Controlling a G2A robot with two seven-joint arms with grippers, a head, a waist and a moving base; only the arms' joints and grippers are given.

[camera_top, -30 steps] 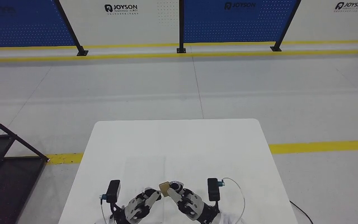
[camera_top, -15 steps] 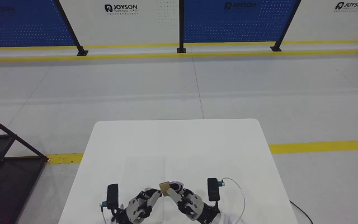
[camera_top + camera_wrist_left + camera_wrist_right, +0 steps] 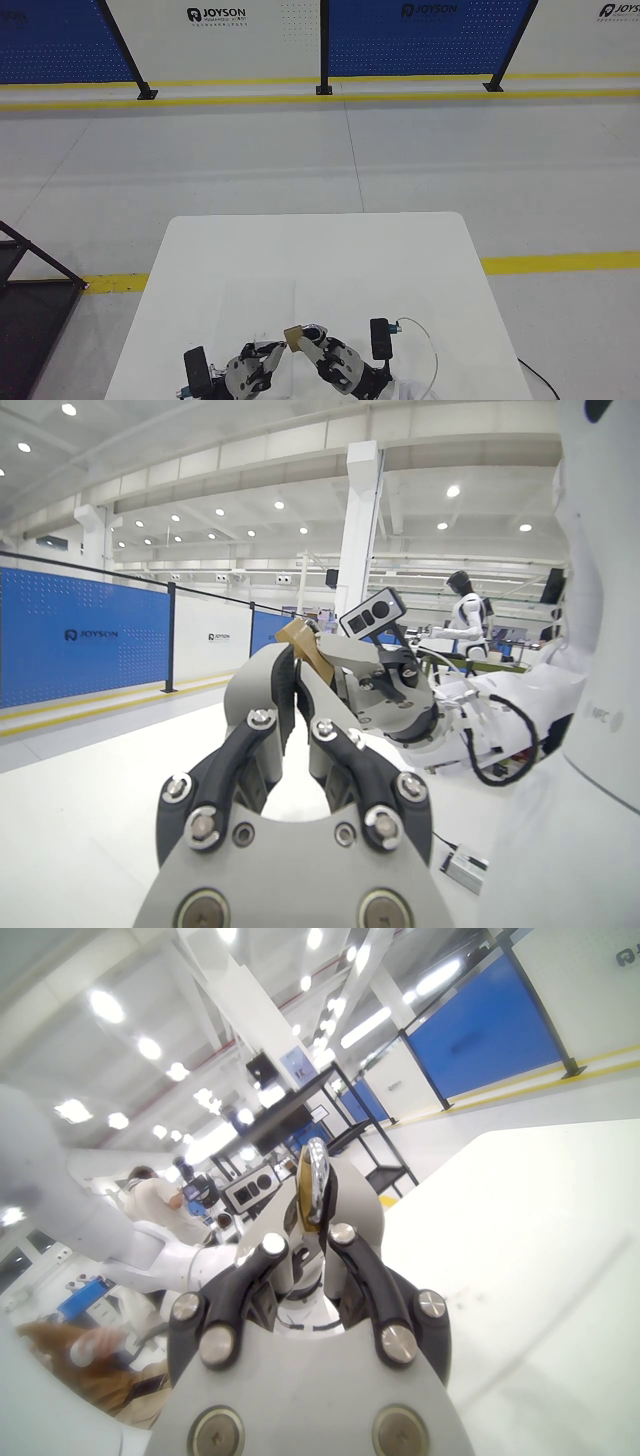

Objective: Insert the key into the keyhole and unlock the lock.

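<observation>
Padlock of brass is clamped in the right pincer, presumably presenting its keyhole to the closed left pincer, key unseen.

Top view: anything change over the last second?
The left wrist rolled: its black camera module swung down toward the table's near edge, while the left gripper stayed shut beside the padlock. Nothing was taken hold of or let go. The right gripper kept its grip on the padlock in the same spot above the table.
</observation>
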